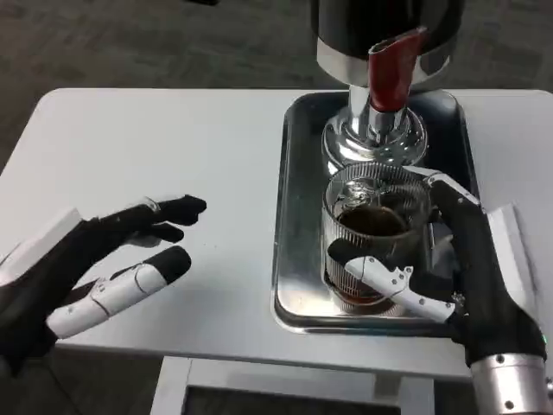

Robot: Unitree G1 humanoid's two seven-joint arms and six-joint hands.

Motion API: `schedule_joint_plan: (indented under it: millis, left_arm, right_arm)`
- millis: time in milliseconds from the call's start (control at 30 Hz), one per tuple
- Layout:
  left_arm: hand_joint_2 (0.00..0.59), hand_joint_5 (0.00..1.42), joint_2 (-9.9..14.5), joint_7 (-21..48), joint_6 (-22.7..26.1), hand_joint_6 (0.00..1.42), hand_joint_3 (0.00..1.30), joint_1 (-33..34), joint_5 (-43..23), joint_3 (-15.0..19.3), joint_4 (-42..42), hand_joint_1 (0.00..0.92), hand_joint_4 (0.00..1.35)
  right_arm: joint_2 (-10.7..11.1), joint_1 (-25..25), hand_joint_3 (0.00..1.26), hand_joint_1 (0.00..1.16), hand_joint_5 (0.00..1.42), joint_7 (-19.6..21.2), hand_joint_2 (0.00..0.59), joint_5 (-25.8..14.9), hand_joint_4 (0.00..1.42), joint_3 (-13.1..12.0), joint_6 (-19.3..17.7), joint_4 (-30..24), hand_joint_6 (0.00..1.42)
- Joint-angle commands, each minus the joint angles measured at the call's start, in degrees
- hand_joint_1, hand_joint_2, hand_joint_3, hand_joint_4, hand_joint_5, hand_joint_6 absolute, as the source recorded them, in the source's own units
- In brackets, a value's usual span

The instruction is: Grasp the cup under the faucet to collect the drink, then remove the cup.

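The cup (377, 233) is held above the metal tray (298, 216), right below the faucet (378, 130), so the drink can drop straight in. It is clear glass with thin ribs up its round side, and dark brown drink sits inside. The right hand (458, 268) wraps around it from 4 o'clock, fingers pressed on the glass, likely to keep it steady and lifted. At 12 o'clock from the cup is the shiny dispenser with its red lever (393, 65). The tray is smooth, silver and has a raised rim, good for catching spills. At 9 o'clock, well apart, the left hand (95, 268) waits over the white table (173, 147), fingers spread, holding nothing.
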State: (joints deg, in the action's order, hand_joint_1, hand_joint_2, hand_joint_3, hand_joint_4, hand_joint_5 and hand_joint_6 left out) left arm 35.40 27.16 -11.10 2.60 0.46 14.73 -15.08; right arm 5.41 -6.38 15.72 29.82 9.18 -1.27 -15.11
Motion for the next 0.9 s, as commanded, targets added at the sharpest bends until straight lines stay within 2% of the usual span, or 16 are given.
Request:
schedule_joint_plan:
  millis: [33,367,900]
  left_arm:
    - [0.106,0.27,1.0,0.7,-1.2,0.26,0.26,0.9,0.2,-0.9,0.9,0.0,0.23]
    - [0.102,0.27,0.5,0.5,-1.9,0.26,0.26,4.7,0.7,-3.9,3.1,0.0,0.23]
    - [0.103,0.26,0.8,0.8,-2.9,0.26,0.25,5.8,0.7,-6.1,2.4,0.0,0.23]
  right_arm:
    - [-0.2,1.2,0.97,0.81,1.36,-0.9,0.201,-1.0,1.16,-0.9,-0.9,-2.3,1.42]
    - [1.8,5.5,1.02,0.82,1.42,-5.0,0.201,-3.9,1.2,-5.2,-1.5,-9.5,1.42]
    - [2.0,8.5,1.05,0.82,1.42,-9.1,0.208,-7.3,1.23,-10.1,-0.9,-16.7,1.42]
